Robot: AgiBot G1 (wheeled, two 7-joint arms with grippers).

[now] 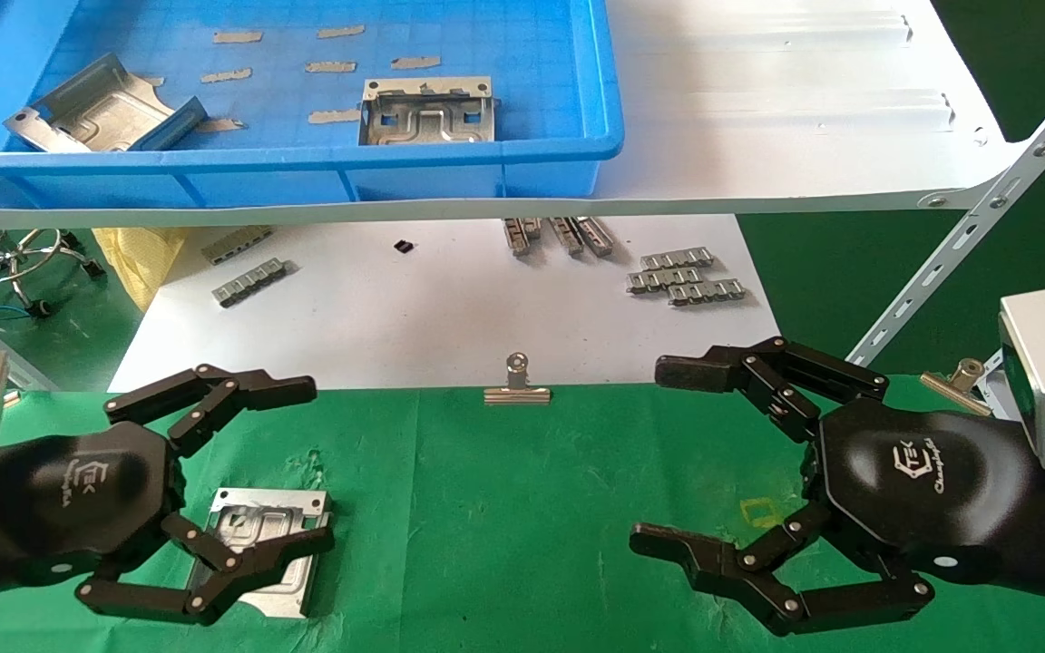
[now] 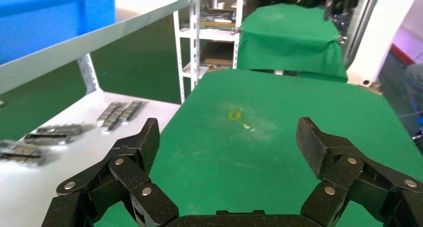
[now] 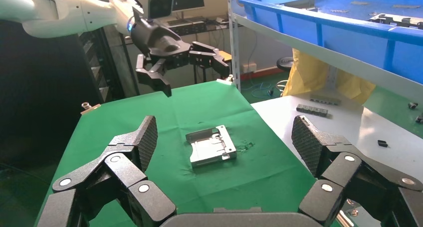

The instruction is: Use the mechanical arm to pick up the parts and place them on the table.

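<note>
One silvery stamped part (image 1: 264, 544) lies flat on the green cloth table (image 1: 522, 508) at the front left; it also shows in the right wrist view (image 3: 212, 147). My left gripper (image 1: 316, 464) is open and empty, and it hangs in the air over that part without touching it. It also shows in its own wrist view (image 2: 229, 137) and in the right wrist view (image 3: 195, 80). My right gripper (image 1: 659, 456) is open and empty above the cloth at the front right (image 3: 225, 131). Two more parts (image 1: 427, 113) (image 1: 78, 113) lie in the blue bin (image 1: 305, 159).
The bin stands on a white metal shelf (image 1: 804, 136) above a white sheet (image 1: 450, 308) that holds ridged grey strips (image 1: 686, 277). Binder clips (image 1: 516, 385) (image 1: 953, 381) sit at the cloth's far edge. A slanted shelf strut (image 1: 967, 245) runs down on the right.
</note>
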